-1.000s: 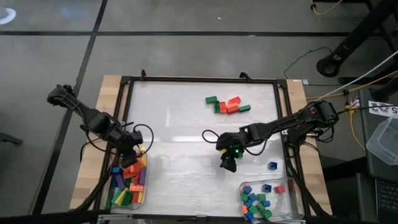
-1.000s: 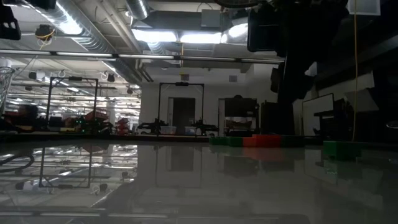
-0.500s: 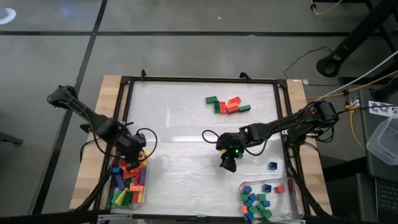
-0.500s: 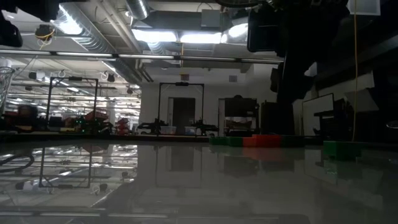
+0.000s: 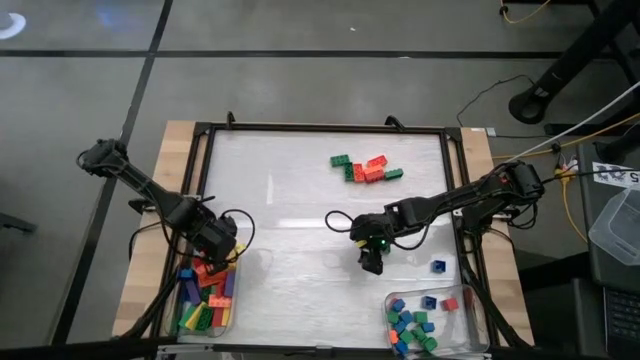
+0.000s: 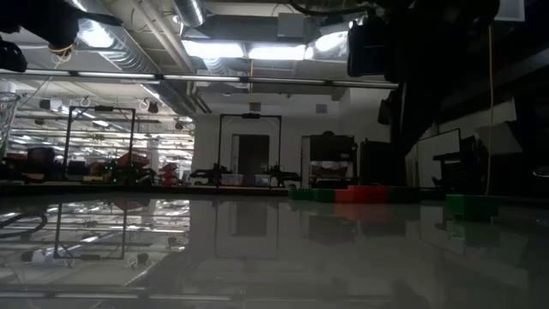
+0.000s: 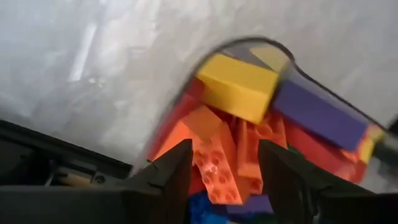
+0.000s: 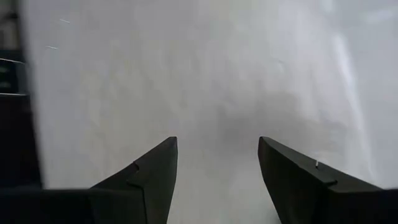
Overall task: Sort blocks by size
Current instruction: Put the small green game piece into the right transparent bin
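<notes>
My left gripper [image 7: 224, 171] points down, open, over the far end of a clear tray [image 5: 232, 318] of long blocks at the table's near left. An orange block [image 7: 214, 165] lies on the pile under the gap between its fingers, beside a yellow block [image 7: 239, 84] and a purple one [image 7: 317, 115]. My right gripper [image 5: 372, 264] hangs open over bare table near the middle, with nothing between its fingers [image 8: 149, 174]. A cluster of green, red and orange blocks [image 5: 366, 168] lies on the far part of the table. A lone blue block [image 5: 438, 266] lies to the right.
A second clear tray [image 5: 476, 322] at the near right holds several small blue, green and red blocks. A black frame [image 5: 325, 127] rims the white table top. The table's left is bare, and a green block stands near the middle by my right gripper. The low view shows the far blocks [image 6: 360, 194] as a low row.
My left gripper has moved toward the table's near edge and down, coming over the far end of the left tray, and has tipped more steeply downward. My right arm has stayed in place, with only its wrist turning a little.
</notes>
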Tool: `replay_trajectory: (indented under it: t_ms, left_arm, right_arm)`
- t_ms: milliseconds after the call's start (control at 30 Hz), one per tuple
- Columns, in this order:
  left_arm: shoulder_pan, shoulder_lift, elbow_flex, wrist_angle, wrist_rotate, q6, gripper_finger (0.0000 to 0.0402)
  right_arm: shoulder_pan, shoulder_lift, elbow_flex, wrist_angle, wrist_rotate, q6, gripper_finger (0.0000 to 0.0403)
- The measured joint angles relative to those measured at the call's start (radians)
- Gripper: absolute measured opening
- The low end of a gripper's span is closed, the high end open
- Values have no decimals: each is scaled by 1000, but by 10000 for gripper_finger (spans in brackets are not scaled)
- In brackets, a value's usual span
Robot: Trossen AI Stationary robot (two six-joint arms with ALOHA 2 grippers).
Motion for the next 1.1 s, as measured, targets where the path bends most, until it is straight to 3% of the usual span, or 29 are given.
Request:
replay_trajectory:
  t_ms: [167, 367, 933, 1100]
  left_arm:
    - [-1, -12, 7, -1, 73, -6, 165]
    - [0, -12, 15, 29, 37, 17, 160]
    - [0, -12, 15, 108, -58, 92, 157]
    - [0, -12, 15, 108, -68, 91, 157]
  right_arm:
    - [0, -2, 105, -279, 151, -21, 221]
    - [1, -4, 125, -438, 281, -20, 221]
    - [1, 2, -49, -358, 151, -17, 221]
    - [1, 2, -79, -312, 164, -20, 221]
